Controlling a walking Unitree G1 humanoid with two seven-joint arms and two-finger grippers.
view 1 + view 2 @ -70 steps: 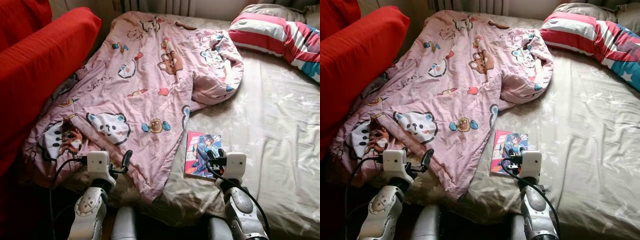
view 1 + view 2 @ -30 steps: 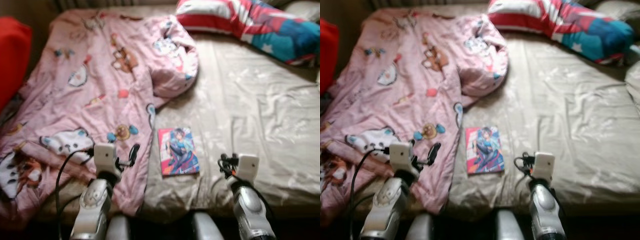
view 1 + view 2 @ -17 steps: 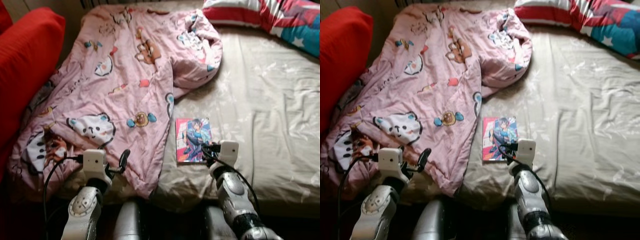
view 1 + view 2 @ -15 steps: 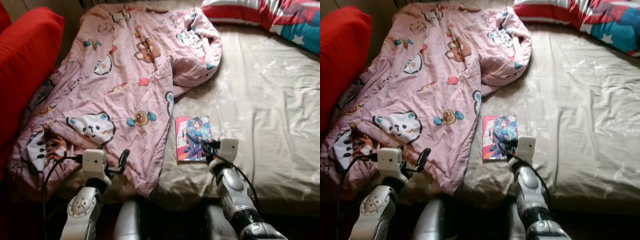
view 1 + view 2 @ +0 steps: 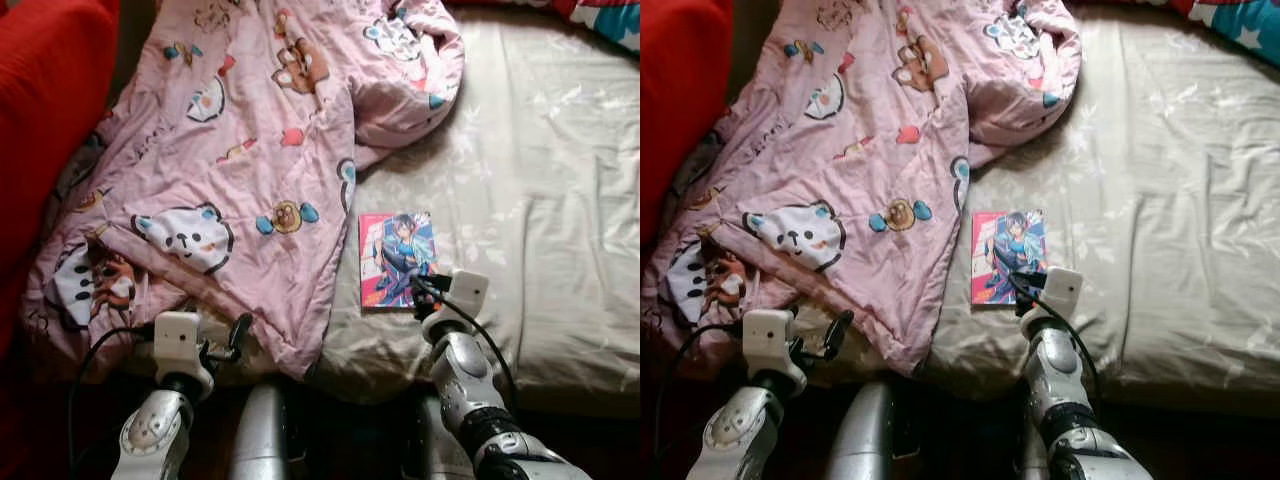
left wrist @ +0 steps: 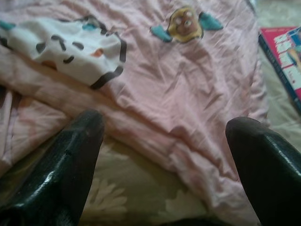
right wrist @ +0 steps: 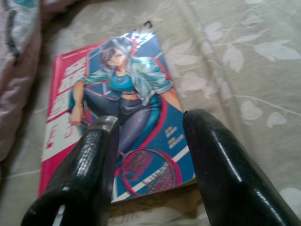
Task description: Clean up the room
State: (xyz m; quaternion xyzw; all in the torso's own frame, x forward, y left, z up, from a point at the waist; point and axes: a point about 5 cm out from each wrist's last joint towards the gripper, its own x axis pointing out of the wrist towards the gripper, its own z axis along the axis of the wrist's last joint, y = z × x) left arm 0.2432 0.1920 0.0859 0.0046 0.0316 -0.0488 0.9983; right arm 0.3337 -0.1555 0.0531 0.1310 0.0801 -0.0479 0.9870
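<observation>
We have our right claw (image 5: 1025, 283) low at the near edge of the bed (image 5: 560, 200), its fingers parted and empty — a gap shows between them in the right wrist view — because the book (image 5: 397, 257) is the loose thing here that most plainly wants tidying. The book lies flat and face up on the beige sheet, just beside the hem of the pink cartoon quilt (image 5: 250, 150) and apart from it, with its near right corner at our fingertips (image 7: 101, 136). From the wrist camera the two fingers frame the lower part of the cover; whether they touch it we cannot tell. A flat book gives little to grip, so we judge the near edge is the place to take it.

Our left claw (image 5: 222, 343) hangs spread and empty over the quilt's near corner — idle, we think.
</observation>
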